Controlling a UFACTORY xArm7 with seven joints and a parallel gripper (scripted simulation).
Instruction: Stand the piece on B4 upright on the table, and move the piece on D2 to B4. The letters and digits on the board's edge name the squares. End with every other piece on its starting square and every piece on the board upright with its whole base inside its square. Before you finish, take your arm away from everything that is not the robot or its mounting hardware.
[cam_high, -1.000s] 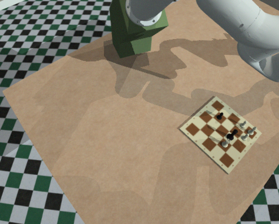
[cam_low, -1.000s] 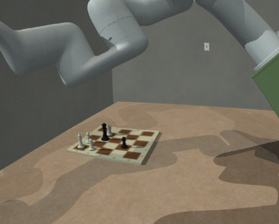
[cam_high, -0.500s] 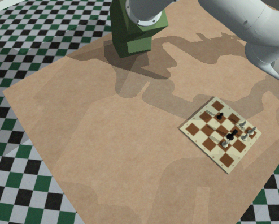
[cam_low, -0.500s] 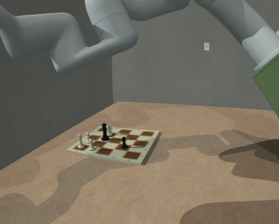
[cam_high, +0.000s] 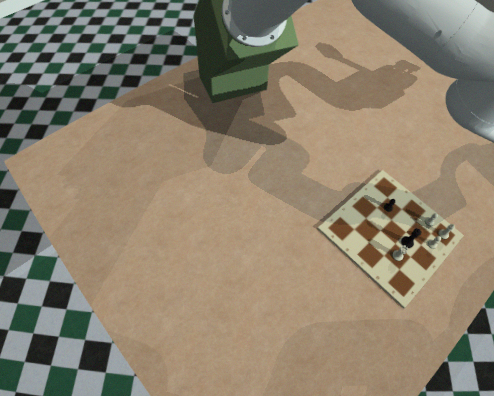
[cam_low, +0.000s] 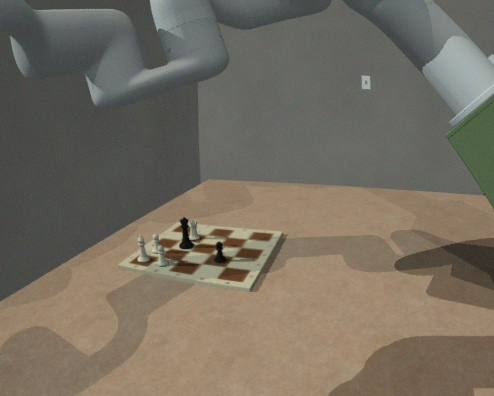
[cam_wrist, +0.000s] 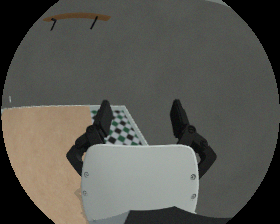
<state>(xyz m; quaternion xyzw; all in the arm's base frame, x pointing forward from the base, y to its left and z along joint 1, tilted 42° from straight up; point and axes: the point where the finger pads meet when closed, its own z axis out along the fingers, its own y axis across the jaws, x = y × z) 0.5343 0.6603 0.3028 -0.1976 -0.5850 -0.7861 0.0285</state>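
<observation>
A small chessboard (cam_high: 351, 201) (cam_low: 200, 278) lies near the table's right edge. A black queen (cam_high: 410, 239) (cam_low: 186, 234) and a black pawn (cam_high: 390, 204) (cam_low: 219, 252) stand on it. A white rook (cam_high: 398, 254) (cam_low: 194, 230) stands beside the queen. Three more white pieces cluster at one side; all of them (cam_high: 429, 220) stand upright. The square labels are too small to read. My gripper (cam_wrist: 141, 106) shows only in the wrist view. It is open and empty, high up, facing the grey wall, far from the board.
The green robot base block (cam_high: 240, 50) (cam_low: 475, 150) stands at the table's far side. Grey arm links (cam_low: 150, 55) hang above the board. The tan table (cam_high: 200, 250) (cam_low: 325, 325) (cam_wrist: 38, 160) is ringed by checkered floor (cam_high: 45, 330). A wall shelf (cam_wrist: 75, 17) is in the wrist view.
</observation>
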